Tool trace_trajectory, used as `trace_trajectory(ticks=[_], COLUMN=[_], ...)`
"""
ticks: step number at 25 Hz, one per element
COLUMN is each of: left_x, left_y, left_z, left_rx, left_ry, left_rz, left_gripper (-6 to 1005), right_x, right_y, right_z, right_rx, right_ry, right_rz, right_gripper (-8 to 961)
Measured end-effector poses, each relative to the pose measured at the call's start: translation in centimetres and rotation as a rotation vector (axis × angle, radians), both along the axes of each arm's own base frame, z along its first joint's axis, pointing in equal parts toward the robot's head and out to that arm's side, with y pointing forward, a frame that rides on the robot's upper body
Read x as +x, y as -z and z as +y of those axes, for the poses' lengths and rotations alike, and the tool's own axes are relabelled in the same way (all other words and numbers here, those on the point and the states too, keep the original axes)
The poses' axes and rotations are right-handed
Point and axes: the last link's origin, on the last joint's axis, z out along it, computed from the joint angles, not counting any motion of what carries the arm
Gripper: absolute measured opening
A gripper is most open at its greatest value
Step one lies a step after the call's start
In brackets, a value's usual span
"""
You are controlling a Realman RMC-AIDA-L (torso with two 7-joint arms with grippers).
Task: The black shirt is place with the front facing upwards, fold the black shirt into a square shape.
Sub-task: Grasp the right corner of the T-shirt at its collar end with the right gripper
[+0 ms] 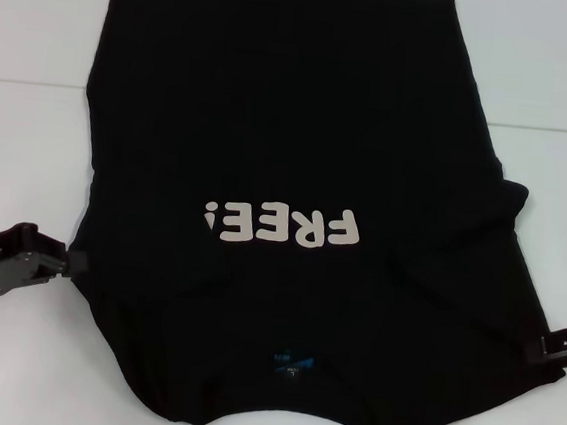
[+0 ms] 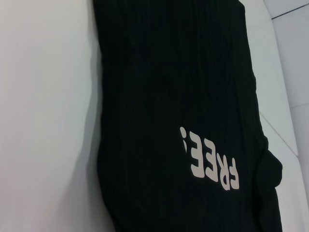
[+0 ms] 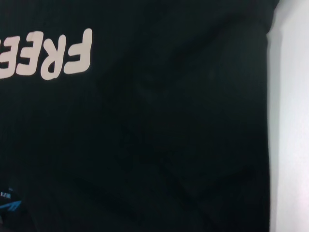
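Note:
The black shirt (image 1: 272, 121) lies spread front-up on the white table (image 1: 39, 38), collar toward me. Its off-white letters "FREE!" (image 1: 282, 227) read upside down, and the blue neck label (image 1: 289, 366) is near the front edge. My left gripper (image 1: 70, 258) meets the shirt's left edge a little above the table. At the shirt's right edge, near the shoulder, is my right gripper (image 1: 552, 344). The left wrist view shows the shirt (image 2: 169, 96) with its letters (image 2: 210, 159). In the right wrist view are the shirt (image 3: 169, 145), its letters (image 3: 53, 55) and the label (image 3: 9, 203).
White table shows on both sides of the shirt and beyond it. A bunched fold of cloth (image 1: 506, 199) sits on the shirt's right side. The shirt's near edge reaches the bottom of the head view.

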Motion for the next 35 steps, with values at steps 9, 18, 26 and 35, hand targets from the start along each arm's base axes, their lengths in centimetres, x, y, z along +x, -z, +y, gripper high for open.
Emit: trace_trajectory(ticks=[9,18,26,35], left_x=[0.0,0.1,0.0,0.0], left_y=[0.0,0.0,0.1,0.1], left_z=[0.0,0.1,0.0,0.0], left_rx=[0.002,0.004,0.004,0.003], left_ry=[0.000,0.001,-0.003,-0.002], left_rz=[-0.001,-0.001,-0.004,-0.005], left_gripper=[43,46,48,51], right_x=[-0.3,-1.6,-2.0,-2.1], right_y=[0.7,1.6,2.1,2.2], right_z=[0.0,0.4,0.3,0.2], right_rx=[-0.008,-0.031,-0.053,-0.056], right_ry=[-0.002,-0.028,-0.037,-0.034], right_rz=[0.008,0.028,0.043,0.052], right_gripper=[600,594,589,227])
